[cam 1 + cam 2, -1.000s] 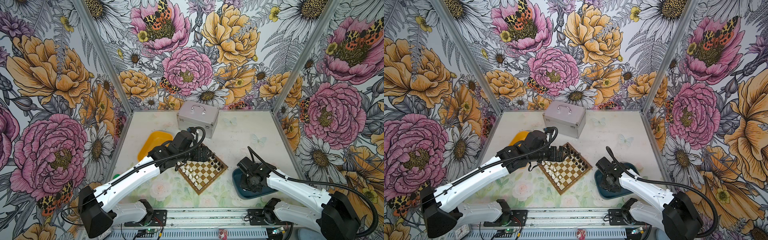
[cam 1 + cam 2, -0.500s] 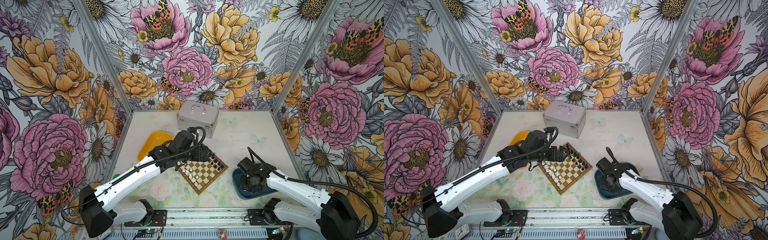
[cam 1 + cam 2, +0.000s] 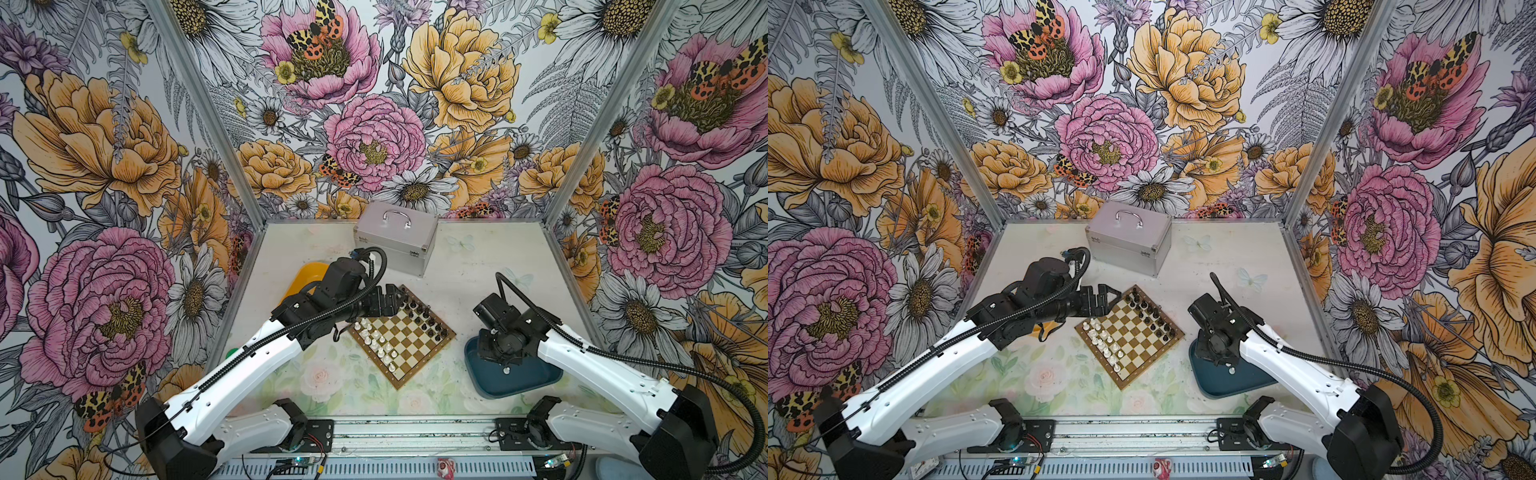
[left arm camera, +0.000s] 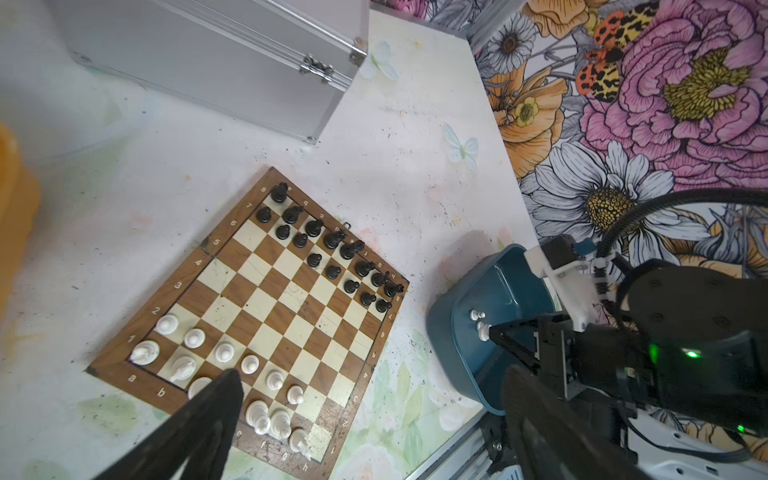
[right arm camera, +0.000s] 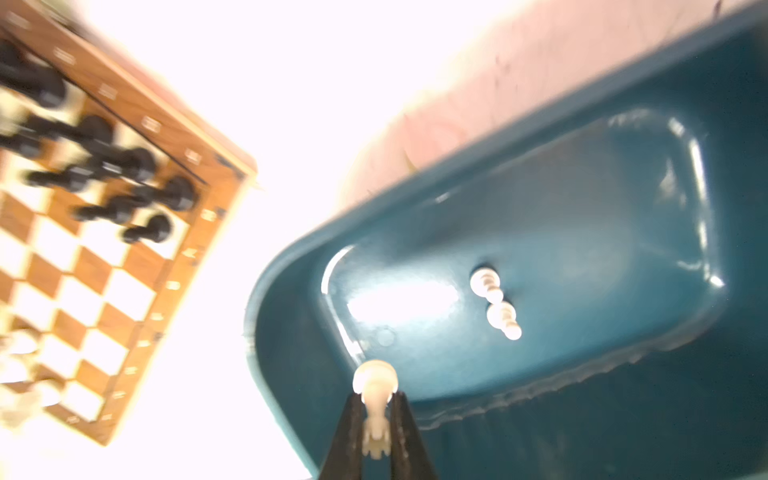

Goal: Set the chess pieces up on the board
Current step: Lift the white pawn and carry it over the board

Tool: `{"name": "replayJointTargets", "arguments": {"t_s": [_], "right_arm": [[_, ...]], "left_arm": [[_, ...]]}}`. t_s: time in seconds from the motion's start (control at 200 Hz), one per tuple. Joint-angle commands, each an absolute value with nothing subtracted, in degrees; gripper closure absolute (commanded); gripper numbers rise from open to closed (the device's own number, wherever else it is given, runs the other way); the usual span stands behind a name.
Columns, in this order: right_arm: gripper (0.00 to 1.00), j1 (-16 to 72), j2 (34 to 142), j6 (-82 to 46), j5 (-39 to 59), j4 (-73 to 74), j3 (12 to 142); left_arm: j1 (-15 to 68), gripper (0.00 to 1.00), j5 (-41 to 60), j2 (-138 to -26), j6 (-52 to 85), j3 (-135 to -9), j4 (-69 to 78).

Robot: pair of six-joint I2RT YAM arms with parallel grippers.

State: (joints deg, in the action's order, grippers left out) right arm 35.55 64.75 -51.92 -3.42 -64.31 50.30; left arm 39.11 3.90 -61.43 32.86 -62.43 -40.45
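- Probably a robot lab booth: flower-printed walls (image 3: 374, 137) on aluminium posts (image 3: 211, 116) stand beyond the left gripper (image 3: 397, 298).
- Behind it, a mounting rail (image 3: 415, 434) with bare circuit boards (image 3: 297, 460).

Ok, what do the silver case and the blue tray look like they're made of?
Silver case: likely aluminium, matte panels with bright metal edge strips, latch and handle. Teal tray: probably plastic, smooth, glossy, rounded moulded corners, light glints.
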Motion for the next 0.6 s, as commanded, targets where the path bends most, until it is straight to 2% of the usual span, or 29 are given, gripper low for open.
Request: {"name": "replayJointTargets", "arguments": {"t_s": [0.0, 0.18, 0.595], "right_arm": [[0.93, 35.6, 66.8, -49.6, -5.1, -67.8, 55.4], [0.93, 39.1, 72.6, -49.7, -5.1, -68.3, 62.8], [0.93, 56.0, 93.1, -51.8, -3.5, -66.5, 77.6]], "left_arm": [[35.4, 0.01, 4.5, -57.5, 31.7, -60.2, -42.5], [30.1, 0.01, 3.9, -51.2, 31.4, -57.7, -46.1], [23.8, 0.01, 6.0, -37.8, 30.7, -53.7, -55.4]]}}
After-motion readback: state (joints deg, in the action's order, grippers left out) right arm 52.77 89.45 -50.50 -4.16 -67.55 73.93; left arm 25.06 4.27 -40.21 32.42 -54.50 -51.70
